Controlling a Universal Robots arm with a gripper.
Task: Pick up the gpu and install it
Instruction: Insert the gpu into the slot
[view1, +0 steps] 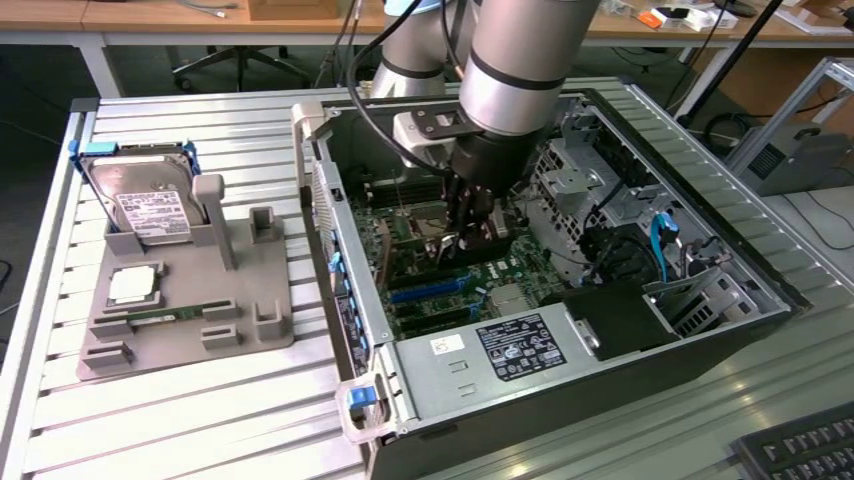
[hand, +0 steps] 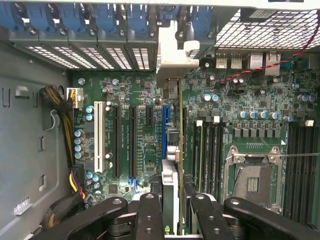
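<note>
**Holding the gpu on edge above the motherboard**

Starting from the exterior view's left, a grey fixture (view1: 187, 300) is seen on the slatted metal table (view1: 200, 420). A boxy hard drive (view1: 150, 205) with a white label is stood upright at its far end, a square silvery chip (view1: 134, 285) is laid nearer the middle, and a narrow green memory stick (view1: 160, 318) is laid just beside the chip.

Further to the right, an open computer case (view1: 561, 300) is laid on its side, so that the green motherboard (view1: 441, 280) is exposed. A silver power supply (view1: 487, 360) with a dark label is seated at the near end of the case.

The arm (view1: 514, 60) is lowered into the case from above, and the gripper (view1: 474, 235) is placed low over the motherboard. In the wrist view, the gpu (hand: 170, 165) is seen edge-on between the black fingers (hand: 150, 215), which are closed on it. Its pale metal end bracket (hand: 172, 55) is reached up to the blue latches at the rear wall of the case. The card is kept upright and is lined up just beside the blue expansion slot (hand: 159, 145); whether it is already touching a slot cannot be told. The empty processor socket (hand: 252, 177) is seen further toward the memory slots.

At the exterior view's right, a black keyboard (view1: 801, 450) is laid near the case.
</note>
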